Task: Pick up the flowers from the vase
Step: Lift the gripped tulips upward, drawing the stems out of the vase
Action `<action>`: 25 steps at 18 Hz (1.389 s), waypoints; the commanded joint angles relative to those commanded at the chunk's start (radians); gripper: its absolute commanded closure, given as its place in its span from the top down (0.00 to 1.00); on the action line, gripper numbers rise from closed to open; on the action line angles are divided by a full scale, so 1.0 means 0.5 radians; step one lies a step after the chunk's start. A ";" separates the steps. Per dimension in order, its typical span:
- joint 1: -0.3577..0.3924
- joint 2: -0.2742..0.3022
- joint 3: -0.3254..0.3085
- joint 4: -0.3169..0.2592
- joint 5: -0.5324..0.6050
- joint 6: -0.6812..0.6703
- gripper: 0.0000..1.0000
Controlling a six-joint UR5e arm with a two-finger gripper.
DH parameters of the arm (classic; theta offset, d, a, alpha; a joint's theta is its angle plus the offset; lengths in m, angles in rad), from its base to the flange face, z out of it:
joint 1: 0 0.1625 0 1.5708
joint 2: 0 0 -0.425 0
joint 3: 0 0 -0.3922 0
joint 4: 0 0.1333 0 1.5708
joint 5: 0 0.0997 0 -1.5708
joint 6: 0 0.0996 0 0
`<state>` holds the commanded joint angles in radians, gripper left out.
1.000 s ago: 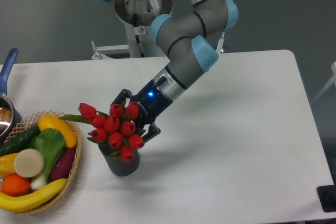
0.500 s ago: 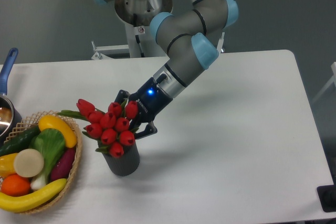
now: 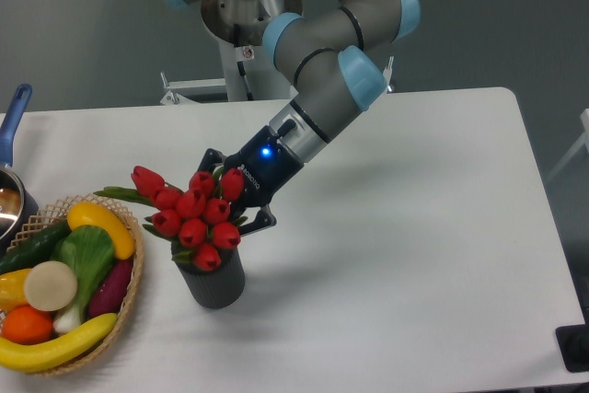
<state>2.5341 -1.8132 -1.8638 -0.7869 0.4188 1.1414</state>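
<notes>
- Since a second ago: pincer (image 3: 237, 198) and the bunch have shifted up and slightly left together; lowest buds that covered the vase mouth now sit just at or above its rim.
- Pincer looks clamped on the flowers (image 3: 192, 215), fingers mostly hidden behind the buds, so the closure is my read and not clearly seen. Blue light on the wrist is lit.
- Flowers: red buds tilted toward the left, one bud and a green leaf sticking out over the basket side. Stems not visible; I judge they are still partly inside the vase (image 3: 213, 282).
- Vase: dark, upright on the desk (image 3: 414, 255), directly below the bunch.
- Wicker basket (image 3: 131, 293) with fruit and vegetables just left of the vase; blue-handled pot (image 3: 13, 140) at the far left edge.
- Risks: angled pull could drag stems against the rim and tip or lift the vase; grip near the heads could slip or crush buds; leftward drift could snag the basket.
</notes>
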 joint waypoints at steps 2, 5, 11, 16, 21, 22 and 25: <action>0.003 0.012 0.021 -0.003 0.000 -0.037 0.44; 0.025 0.043 0.055 0.000 -0.003 -0.138 0.44; 0.031 0.055 0.147 -0.003 -0.003 -0.337 0.44; 0.061 0.092 0.178 -0.003 -0.003 -0.427 0.44; 0.113 0.135 0.236 -0.003 -0.003 -0.613 0.44; 0.120 0.135 0.248 -0.003 -0.003 -0.647 0.44; 0.141 0.141 0.264 -0.003 -0.003 -0.666 0.44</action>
<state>2.6047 -1.7426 -1.7319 -0.7885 0.4172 0.8084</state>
